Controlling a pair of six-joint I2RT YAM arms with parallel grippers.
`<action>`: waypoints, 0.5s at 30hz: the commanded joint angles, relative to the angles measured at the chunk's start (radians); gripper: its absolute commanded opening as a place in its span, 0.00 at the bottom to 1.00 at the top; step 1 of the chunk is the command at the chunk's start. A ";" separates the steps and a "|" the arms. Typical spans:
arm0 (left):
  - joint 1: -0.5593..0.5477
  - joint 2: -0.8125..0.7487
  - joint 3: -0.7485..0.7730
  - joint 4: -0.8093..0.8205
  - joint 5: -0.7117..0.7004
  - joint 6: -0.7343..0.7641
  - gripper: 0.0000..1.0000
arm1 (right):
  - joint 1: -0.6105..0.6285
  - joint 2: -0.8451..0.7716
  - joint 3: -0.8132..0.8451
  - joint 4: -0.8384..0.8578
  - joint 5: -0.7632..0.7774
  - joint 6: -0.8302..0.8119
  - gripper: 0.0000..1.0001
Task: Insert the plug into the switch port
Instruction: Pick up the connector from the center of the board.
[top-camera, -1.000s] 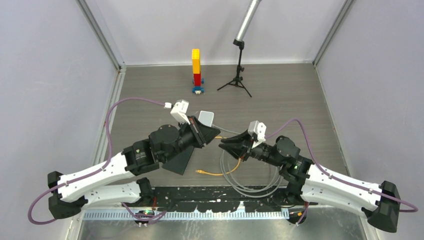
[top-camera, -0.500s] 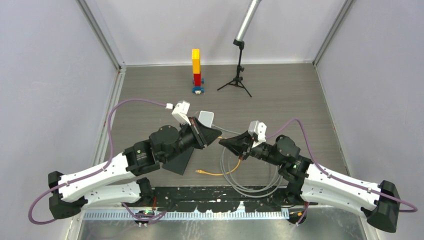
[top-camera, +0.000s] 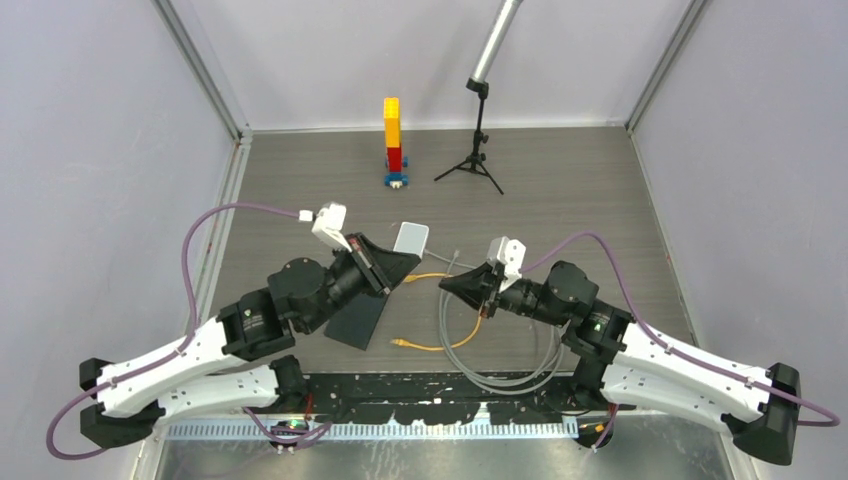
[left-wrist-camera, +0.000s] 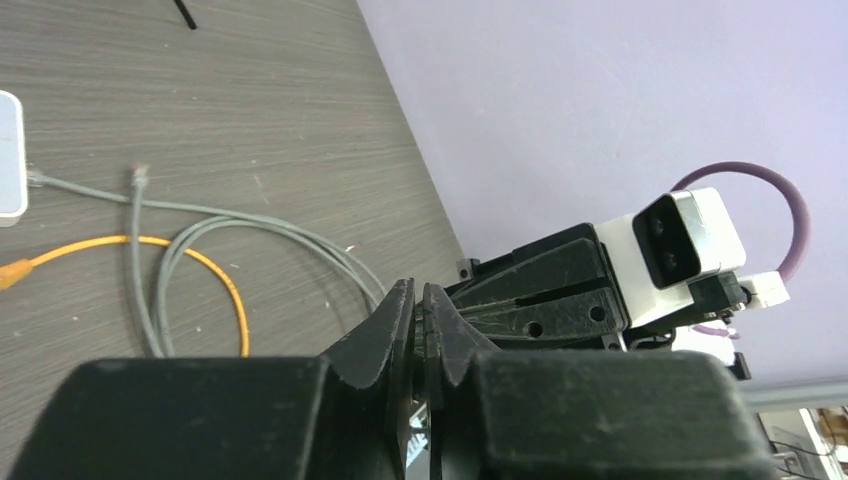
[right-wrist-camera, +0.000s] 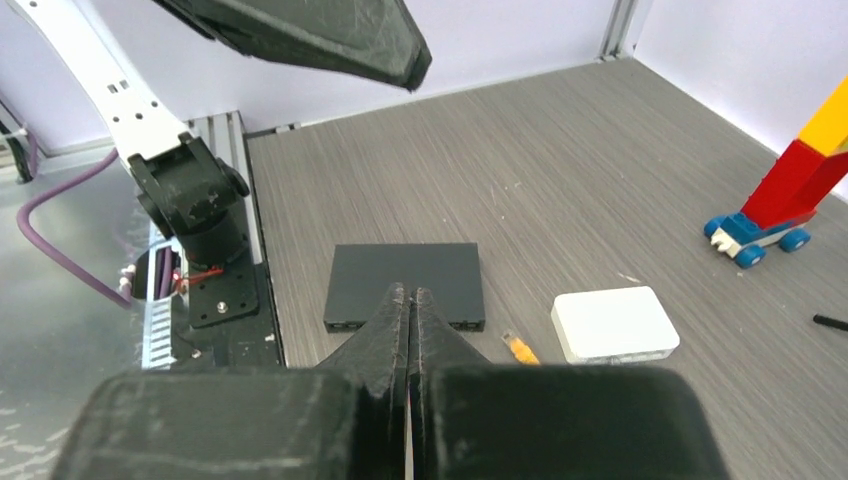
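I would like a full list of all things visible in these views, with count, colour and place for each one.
small white rounded plastic box: one, white, mid-table.
flat dark grey rectangular box: one, dark grey, partly under the left arm.
thin orange cable: one, orange, loose on the table near the white box.
grey cables: coiled, count unclear, grey, by the right arm.
toy block tower: one; yellow, red, blue; far edge.
small black tripod: one, black, right of the tower.
left gripper: one, black, shut, nothing seen between its fingers.
right gripper: one, black, shut, nothing seen between its fingers.
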 joint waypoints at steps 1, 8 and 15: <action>-0.001 0.001 0.019 -0.062 -0.074 0.026 0.14 | -0.005 -0.029 0.007 -0.031 0.046 0.003 0.01; 0.001 0.119 0.118 -0.258 -0.222 0.088 0.43 | -0.006 0.008 0.047 -0.308 0.536 0.291 0.30; 0.209 0.435 0.198 -0.189 0.035 0.218 0.59 | -0.012 -0.065 0.033 -0.466 0.779 0.520 0.52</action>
